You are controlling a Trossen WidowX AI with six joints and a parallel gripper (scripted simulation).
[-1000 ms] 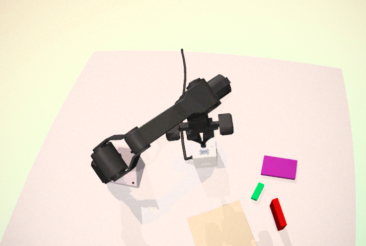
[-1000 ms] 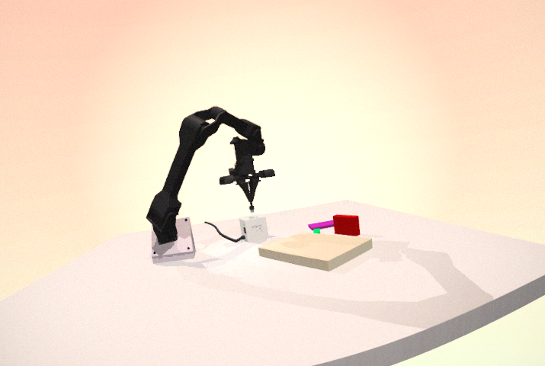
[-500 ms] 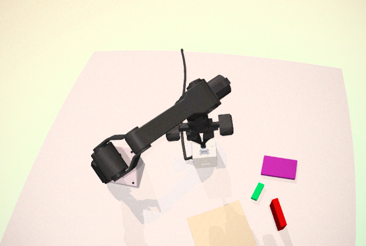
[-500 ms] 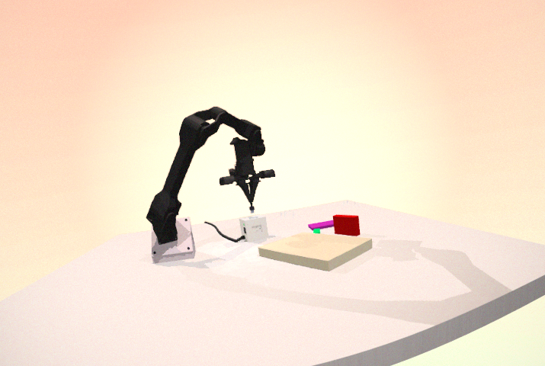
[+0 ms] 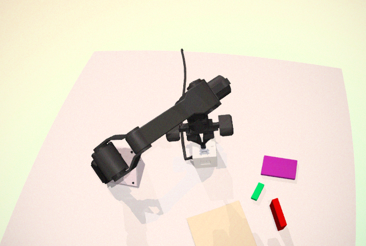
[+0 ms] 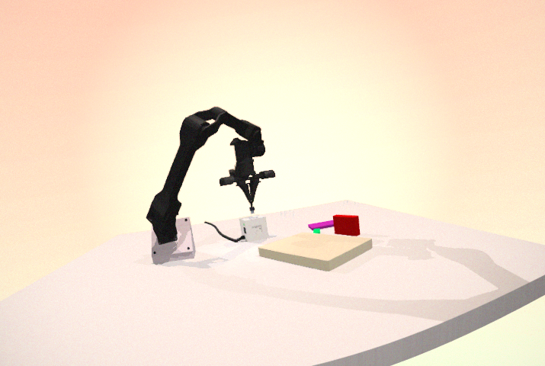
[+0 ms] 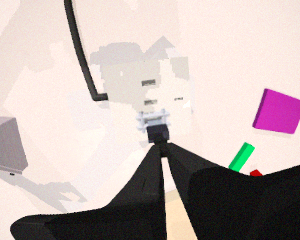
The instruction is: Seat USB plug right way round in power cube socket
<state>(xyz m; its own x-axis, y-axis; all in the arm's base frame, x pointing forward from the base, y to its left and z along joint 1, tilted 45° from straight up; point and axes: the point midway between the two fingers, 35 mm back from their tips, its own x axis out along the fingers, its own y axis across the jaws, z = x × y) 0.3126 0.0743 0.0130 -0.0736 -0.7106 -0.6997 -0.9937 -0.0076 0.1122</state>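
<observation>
The white power cube [image 5: 205, 161] [image 6: 255, 230] [image 7: 125, 90] stands upright on the table. A light grey-blue socket outline [image 5: 203, 151] [image 7: 153, 120] shows on its top. My gripper [image 5: 202, 143] [image 6: 251, 204] [image 7: 162, 150] points down over the cube, shut on the dark body of the USB plug [image 5: 203, 146] [image 6: 251, 210] [image 7: 158, 133]. The plug is upright, and a short pale stretch shows between its dark body and the cube's top in the exterior view. Whether its tip is inside the socket, and which way round it faces, I cannot tell.
A black cable [image 5: 184, 72] [image 6: 225, 235] [image 7: 79, 50] runs from the cube's side. A tan board [image 5: 218, 217] [image 6: 299, 246], magenta slab [image 5: 279, 167] [image 6: 320, 225] [image 7: 280, 112], green block [image 5: 257, 191] [image 6: 316, 230] [image 7: 241, 156] and red block [image 5: 278, 214] [image 6: 346, 225] lie off to one side.
</observation>
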